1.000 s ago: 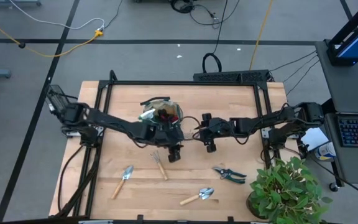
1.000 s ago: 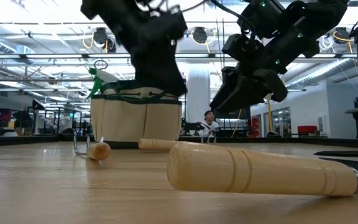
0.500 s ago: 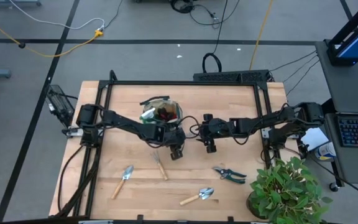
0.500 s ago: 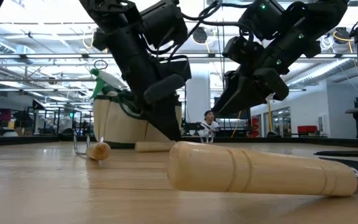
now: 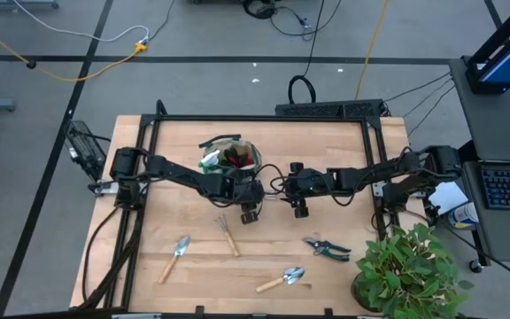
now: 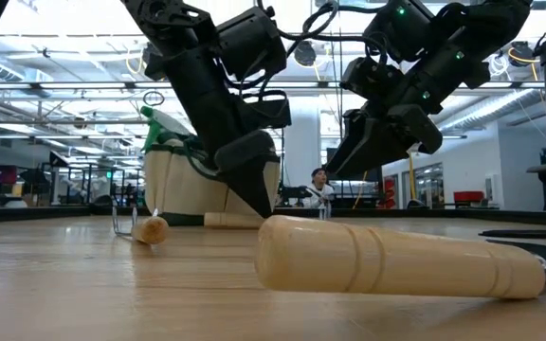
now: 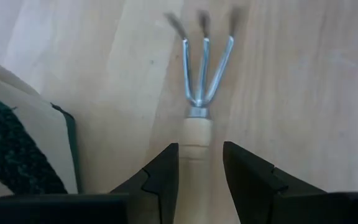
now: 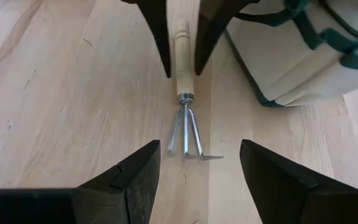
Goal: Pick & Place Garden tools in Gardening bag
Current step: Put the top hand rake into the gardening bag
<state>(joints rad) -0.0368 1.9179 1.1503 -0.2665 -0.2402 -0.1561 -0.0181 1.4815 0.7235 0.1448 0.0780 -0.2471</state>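
Wood-handled steel three-prong fork lies flat by tan fabric bag, tines twd R gripper, which is part open. L gripper is nearer: open, fingers each side of handle, not squeezing.

The table is pale blond wood with a fine straight grain. The bag is cream-tan cloth edged in dark green, with a green-and-white item and something red showing inside. The fork has shiny silver prongs and a light wooden handle. Two trowels have grey metal blades and tan handles. The shears have dark green handles. The plant is leafy green. Both claws are black.
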